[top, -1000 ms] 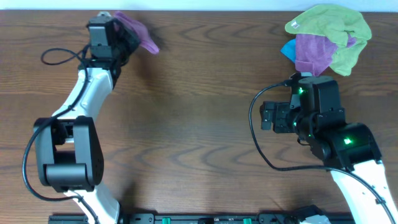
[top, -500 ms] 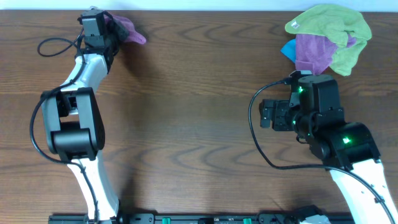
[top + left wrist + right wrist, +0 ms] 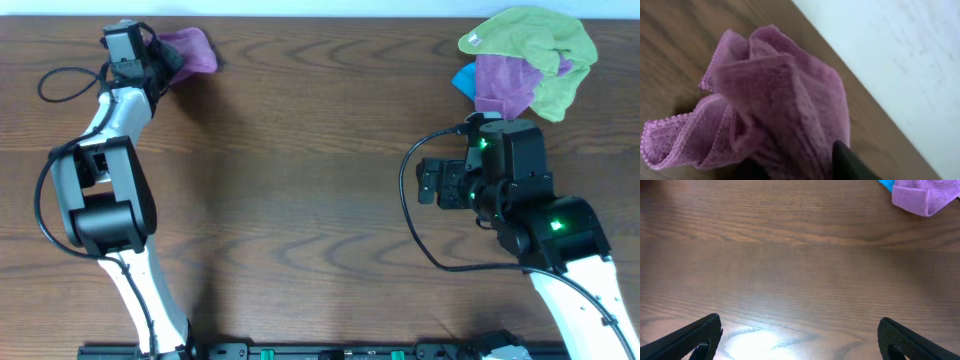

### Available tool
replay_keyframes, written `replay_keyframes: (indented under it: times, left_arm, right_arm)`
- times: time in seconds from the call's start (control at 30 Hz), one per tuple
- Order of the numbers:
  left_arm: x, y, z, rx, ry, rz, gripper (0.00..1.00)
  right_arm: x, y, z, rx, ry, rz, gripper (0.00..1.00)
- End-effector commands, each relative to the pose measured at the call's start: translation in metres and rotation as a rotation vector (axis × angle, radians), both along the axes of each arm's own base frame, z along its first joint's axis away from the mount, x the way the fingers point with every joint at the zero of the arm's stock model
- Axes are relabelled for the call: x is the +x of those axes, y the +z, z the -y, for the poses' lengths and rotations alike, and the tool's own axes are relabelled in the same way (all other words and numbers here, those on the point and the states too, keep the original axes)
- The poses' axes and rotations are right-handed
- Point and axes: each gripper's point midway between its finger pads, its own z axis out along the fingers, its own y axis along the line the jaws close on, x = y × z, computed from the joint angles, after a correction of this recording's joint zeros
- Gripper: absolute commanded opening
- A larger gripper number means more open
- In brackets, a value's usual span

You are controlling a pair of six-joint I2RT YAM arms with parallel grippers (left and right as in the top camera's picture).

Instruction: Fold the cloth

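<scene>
— How far is the folding getting?
— Not begun, I'd judge. The left tool (image 3: 163, 62) is letting go of the purple cloth (image 3: 775, 100), which is sitting crumpled at the far left corner of the tabletop (image 3: 300, 200).
— And the other?
— The right tool (image 3: 800, 335) is gaping wide and holding nothing, below the cloth pile (image 3: 525, 60) in the far right corner.

Green cloth (image 3: 535, 40), purple cloth (image 3: 503, 84), blue cloth (image 3: 463, 80) together on wooden table (image 3: 320, 190)

left arm (image 3: 113, 108): white, black joints | right arm (image 3: 530, 215): green LEDs | right gripper (image 3: 800, 332): black
</scene>
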Motion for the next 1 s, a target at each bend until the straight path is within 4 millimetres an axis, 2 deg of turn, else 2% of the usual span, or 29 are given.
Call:
replay_keyframes:
  times: [0.0,0.23,0.27,0.33,0.37,0.43,0.5,0.6,0.63,0.67,0.8,0.97]
  left_arm:
    - [0.002,-0.003,0.013,-0.03,-0.067,-0.004,0.48]
    - [-0.007,-0.003,0.039,-0.134,-0.178,-0.028,0.62]
    - [-0.009,-0.003,0.042,-0.149,-0.193,-0.031,0.6]
    - [-0.013,-0.002,0.051,-0.187,-0.23,-0.038,0.27]
    - [-0.015,-0.002,0.053,-0.196,-0.236,-0.048,0.21]
    - [-0.021,-0.004,0.056,-0.214,-0.244,-0.076,0.2]
    - [-0.03,-0.007,0.059,-0.232,-0.245,-0.12,0.45]
    - [-0.038,-0.005,0.061,-0.243,-0.243,-0.154,0.74]
    - [-0.04,-0.003,0.061,-0.245,-0.242,-0.161,0.89]
    - [-0.042,0.0,0.063,-0.251,-0.247,-0.161,0.95]
    - [-0.044,0.019,0.065,-0.254,-0.259,-0.14,0.95]
    - [-0.049,0.059,0.069,-0.251,-0.28,-0.085,0.95]
  right_arm:
    - [0.0,-0.002,0.003,0.001,-0.014,-0.006,0.99]
    - [0.001,-0.002,0.005,-0.008,-0.021,-0.003,0.99]
    - [0.001,-0.002,0.005,-0.008,-0.021,-0.003,0.99]
    - [0.002,-0.001,0.005,-0.007,-0.021,0.003,0.99]
    - [0.003,-0.001,0.005,-0.006,-0.021,0.005,0.99]
    - [0.004,0.0,0.005,-0.005,-0.021,0.01,0.99]
    - [0.005,0.002,0.004,-0.002,-0.022,0.02,0.99]
    - [0.007,0.003,0.004,0.0,-0.021,0.028,0.99]
    - [0.007,0.003,0.004,0.001,-0.021,0.029,0.99]
    - [0.007,0.003,0.004,0.001,-0.022,0.03,0.99]
    - [0.007,0.003,0.004,0.0,-0.022,0.029,0.99]
    - [0.007,0.003,0.004,0.0,-0.022,0.028,0.99]
